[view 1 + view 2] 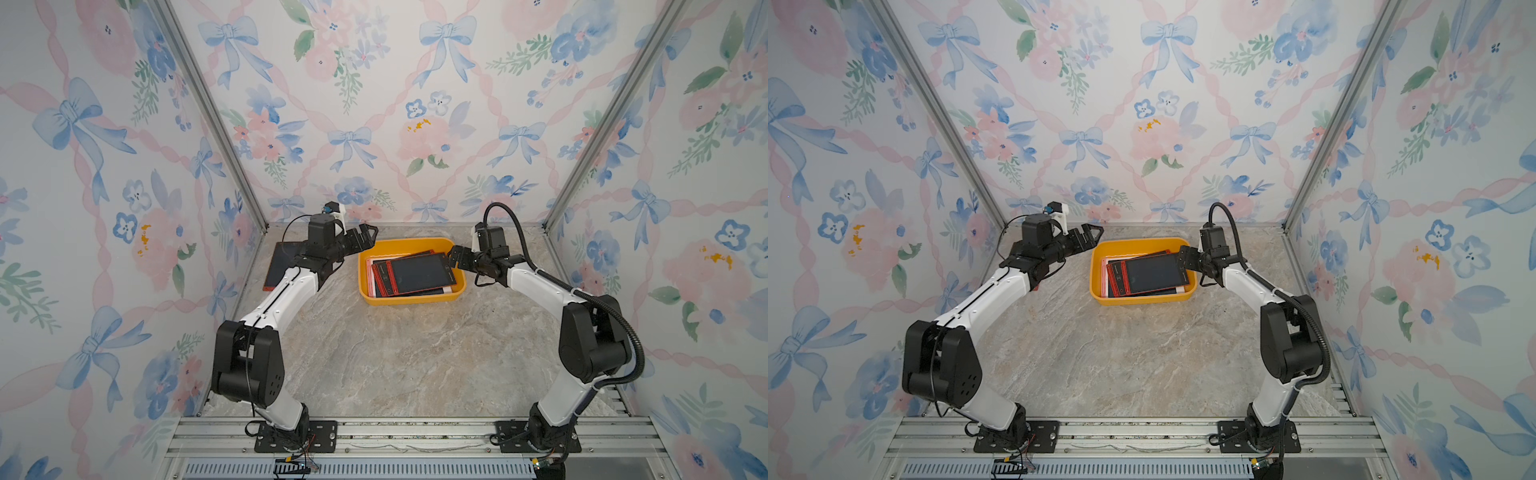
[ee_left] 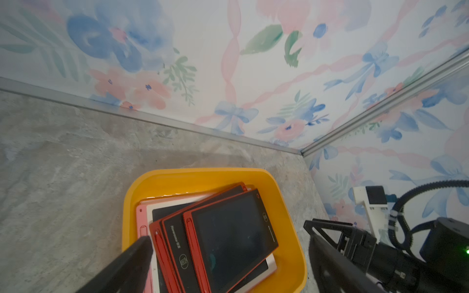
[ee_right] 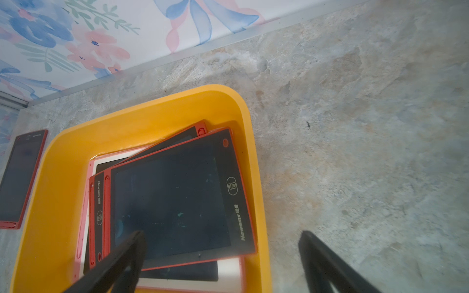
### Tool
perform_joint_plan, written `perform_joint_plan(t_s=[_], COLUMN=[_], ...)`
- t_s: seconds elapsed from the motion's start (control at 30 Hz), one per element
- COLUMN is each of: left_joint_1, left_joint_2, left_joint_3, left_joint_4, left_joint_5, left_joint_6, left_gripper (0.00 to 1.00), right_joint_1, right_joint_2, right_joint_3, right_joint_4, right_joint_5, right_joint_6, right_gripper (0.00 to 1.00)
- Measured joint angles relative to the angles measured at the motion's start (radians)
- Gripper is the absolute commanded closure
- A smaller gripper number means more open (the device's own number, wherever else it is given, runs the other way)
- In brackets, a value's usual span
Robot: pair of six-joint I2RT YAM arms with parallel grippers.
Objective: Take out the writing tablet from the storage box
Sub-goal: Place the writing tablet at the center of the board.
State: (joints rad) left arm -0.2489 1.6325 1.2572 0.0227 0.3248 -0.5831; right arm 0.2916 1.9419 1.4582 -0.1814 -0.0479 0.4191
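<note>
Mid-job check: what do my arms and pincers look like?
The left arm and right arm have white shells with black joints. The left pincer and right pincer are black triangular frames. A ribbed black hose runs along the right arm, a thin black cable along the left.

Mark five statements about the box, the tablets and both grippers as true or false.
1. The storage box holds several writing tablets in a loose stack. True.
2. The top tablet has a blue frame. False: its frame is red, around a dark screen.
3. A red tablet lies on the table outside the box, partly behind the left arm. True.
4. The right gripper is shut on the top tablet. False: its jaws stand open astride the box's side wall and hold nothing.
5. The left gripper carries a tablet. False: it is open and empty, near the box's far corner.
</note>
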Motion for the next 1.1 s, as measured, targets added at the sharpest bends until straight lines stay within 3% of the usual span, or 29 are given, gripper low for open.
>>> perform_joint_plan(t_s=[0.33, 0.8, 1.1], left_joint_1=[-0.133, -0.165, -0.166], left_joint_2=[0.229, 0.401, 0.423], left_joint_3=[0.078, 0.163, 0.187], left_joint_4=[-0.148, -0.199, -0.204], left_joint_5=[0.032, 0.012, -0.009], left_joint_6=[0.049, 0.049, 0.049], left_gripper=[0.02, 0.02, 0.02], right_joint_1=[0.020, 0.046, 0.046], right_joint_2=[0.040, 0.101, 0.103], right_joint_3=[0.028, 0.063, 0.070], right_joint_4=[-0.046, -0.070, -0.071], right_joint_5=[0.019, 0.015, 0.013], right_joint_6=[0.000, 0.001, 0.005], right_gripper=[0.03, 0.03, 0.03])
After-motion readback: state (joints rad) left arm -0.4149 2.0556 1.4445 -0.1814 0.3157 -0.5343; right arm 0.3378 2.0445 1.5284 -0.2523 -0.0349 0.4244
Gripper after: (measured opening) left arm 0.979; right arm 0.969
